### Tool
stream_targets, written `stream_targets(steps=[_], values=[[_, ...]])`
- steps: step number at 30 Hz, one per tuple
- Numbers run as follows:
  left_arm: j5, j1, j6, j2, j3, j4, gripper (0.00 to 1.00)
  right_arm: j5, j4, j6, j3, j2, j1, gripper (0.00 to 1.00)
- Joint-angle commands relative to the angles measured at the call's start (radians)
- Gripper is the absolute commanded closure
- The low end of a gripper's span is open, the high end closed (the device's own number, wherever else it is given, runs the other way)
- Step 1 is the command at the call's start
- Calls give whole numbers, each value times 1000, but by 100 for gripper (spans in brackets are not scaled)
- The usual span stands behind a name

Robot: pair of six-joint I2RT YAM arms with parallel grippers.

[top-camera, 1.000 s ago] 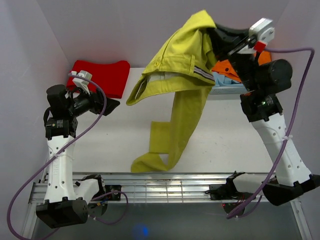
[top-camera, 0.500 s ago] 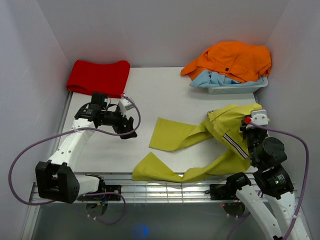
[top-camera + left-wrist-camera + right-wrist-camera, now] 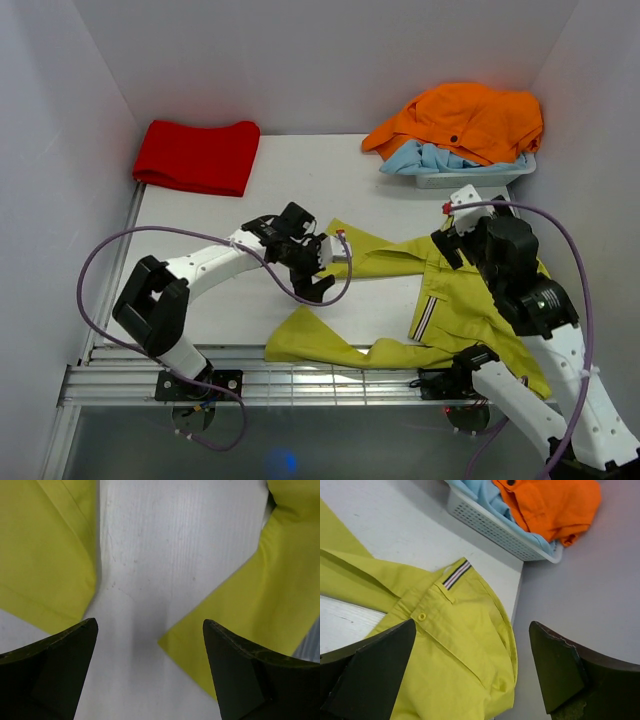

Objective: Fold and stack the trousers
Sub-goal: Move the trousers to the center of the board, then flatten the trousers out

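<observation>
Presently the long chartreuse cotton trousers (image 3: 465, 305) are seen lying rumpled on the white table (image 3: 220, 230) in the lower right of the overhead view, not yet folded; the waist is spread at the right, partly hidden under the right arm, with the striped waistband lining (image 3: 428, 312) turned outward; one leg is stretched toward the centre of the frame and the other is laid along the lower edge, close to the metal rail (image 3: 300, 375).

The left gripper (image 3: 149, 625) is held with its jaws spread wide above a bare strip of table between the two legs, and nothing is pinched; the right gripper (image 3: 472, 625) is likewise spread, poised over the waistband near the small yellow button (image 3: 422, 616), and no cloth is gripped by it.

Several hazards may be judged from here; if the left jaws are lowered as aimed, only bare table could be met and both legs missed; the lower leg could be dragged over the rail, since it lies so near; a single layer might be caught at the waist, so that a crooked fold would result; cloth beneath the right arm could be snagged.

The folded red cloth (image 3: 197, 156) in the upper left and the white plastic basket (image 3: 470, 180) of orange and blue garments in the upper right lie well apart from the trousers.
</observation>
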Motion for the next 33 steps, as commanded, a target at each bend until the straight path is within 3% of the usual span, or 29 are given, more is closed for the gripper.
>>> stream_targets(steps=[1, 2, 5, 6, 8, 10, 11, 13, 18, 20, 21, 25, 28, 33], values=[[-154, -54, 9, 48, 64, 218, 2, -168, -64, 32, 81, 144, -18, 0], [-167, -55, 1, 86, 75, 254, 2, -206, -86, 49, 113, 172, -35, 6], [-226, -55, 9, 219, 156, 305, 2, -400, -172, 61, 152, 264, -193, 9], [-241, -55, 13, 253, 173, 311, 5, -473, -192, 37, 163, 307, -325, 9], [-267, -55, 21, 322, 187, 368, 7, -634, -258, 3, 213, 358, -463, 9], [-284, -55, 32, 367, 178, 412, 19, -735, -330, -63, 273, 466, -610, 11], [-292, -55, 36, 367, 174, 420, 19, -736, -358, -63, 273, 467, -610, 12], [-302, -54, 55, 388, 163, 425, 38, -800, -437, -109, 315, 540, -670, 19], [-306, 6, 70, 343, 71, 388, 67, -856, -507, -129, 325, 620, -680, 29], [-296, 90, 75, 315, 45, 328, 96, -859, -495, -109, 310, 629, -676, 30], [-299, 126, 75, 303, 10, 316, 100, -856, -487, -103, 302, 637, -670, 31], [-316, 357, 118, 215, -91, 251, 100, -853, -452, -78, 299, 666, -620, 36], [-332, 471, 151, 129, -161, 201, 100, -854, -420, -13, 328, 704, -516, 41], [-456, 572, 156, 69, -261, 176, 100, -846, -322, 101, 353, 750, -276, 48]])
